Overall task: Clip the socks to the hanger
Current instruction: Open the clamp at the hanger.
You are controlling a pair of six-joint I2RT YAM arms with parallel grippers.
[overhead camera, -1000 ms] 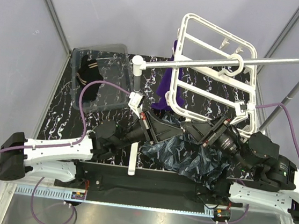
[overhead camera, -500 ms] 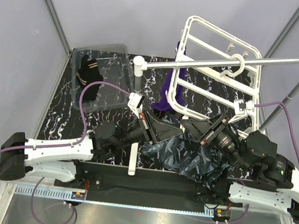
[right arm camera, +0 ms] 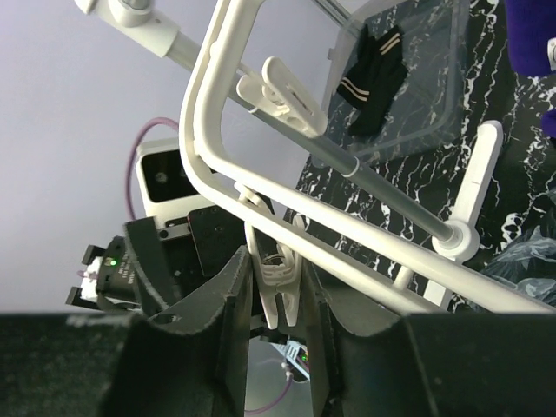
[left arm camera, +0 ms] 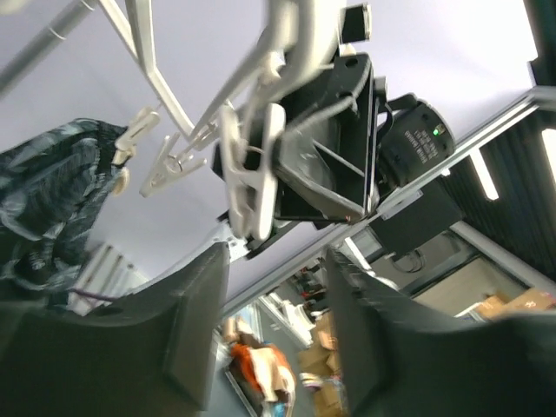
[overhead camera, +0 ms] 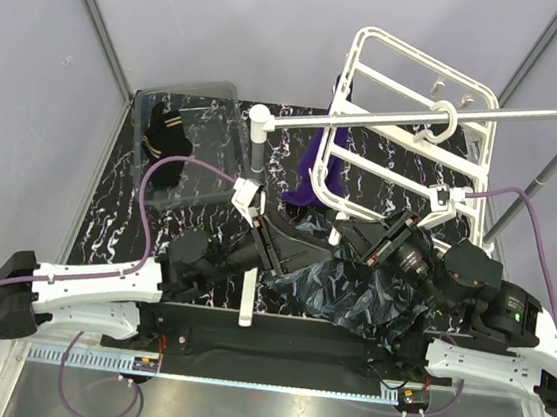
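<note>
One white hanger (right arm camera: 207, 54) hangs tilted on a rod (overhead camera: 299, 117), one purple sock (overhead camera: 321, 168) dangling from it. The right jaws pinch one clip (right arm camera: 276, 291); the left jaws gape. Two black socks lie in a bin (overhead camera: 221, 96).

Robot lab test cell. Grey panel walls (overhead camera: 180, 16) on aluminium struts (overhead camera: 92, 11) enclosed a black marbled table (overhead camera: 112, 215). Left wrist view: cardboard boxes (left arm camera: 314, 347) at bottom, ceiling strip lights (left arm camera: 480, 174) at right.
</note>
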